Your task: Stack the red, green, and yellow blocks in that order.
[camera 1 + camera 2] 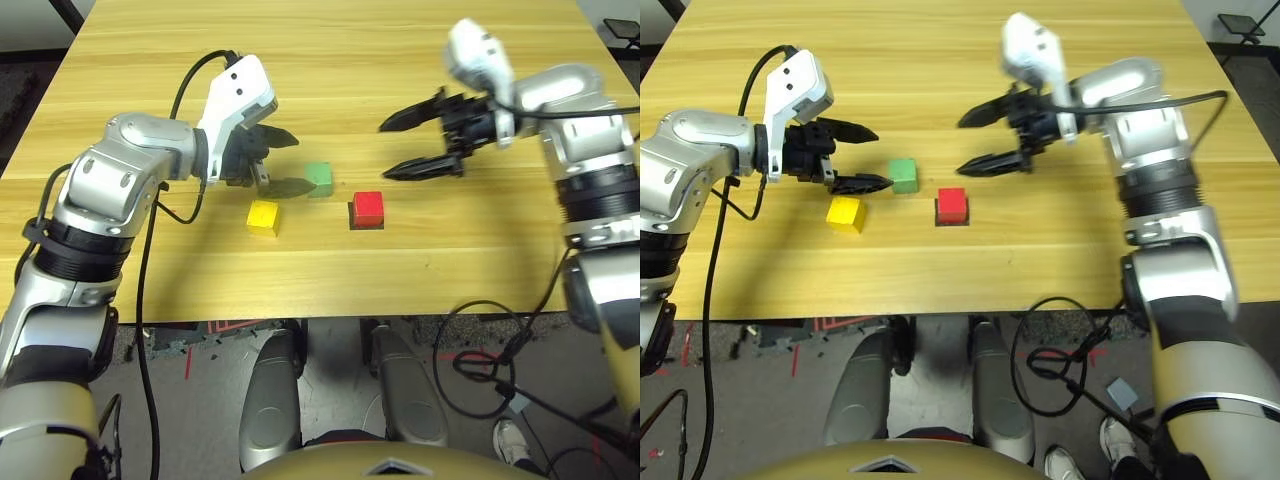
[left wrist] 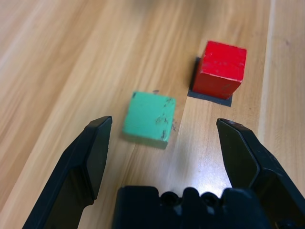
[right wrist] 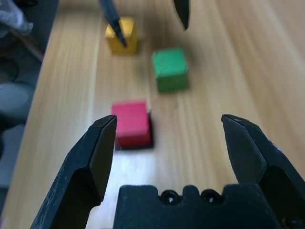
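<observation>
On the wooden bench point(image 1: 150, 270) three small cubes lie near each other, none of them touching another. The red block point(image 1: 367, 209) sits on a flat black square patch point(image 2: 209, 97), whose edge shows under it. The green block point(image 1: 319, 179) is just beside it, a little farther from the robot and toward its left. The yellow block point(image 1: 264, 216) lies alone at the robot's left of the other two.

The left hand point(image 1: 284, 160) is spread wide and holds nothing; its lower finger tip is close beside the green block, and the block lies just ahead of the gap between the fingers. The right hand point(image 1: 404, 146) is also spread wide and empty. It hangs above the bench, beyond the red block, well apart from all cubes.
</observation>
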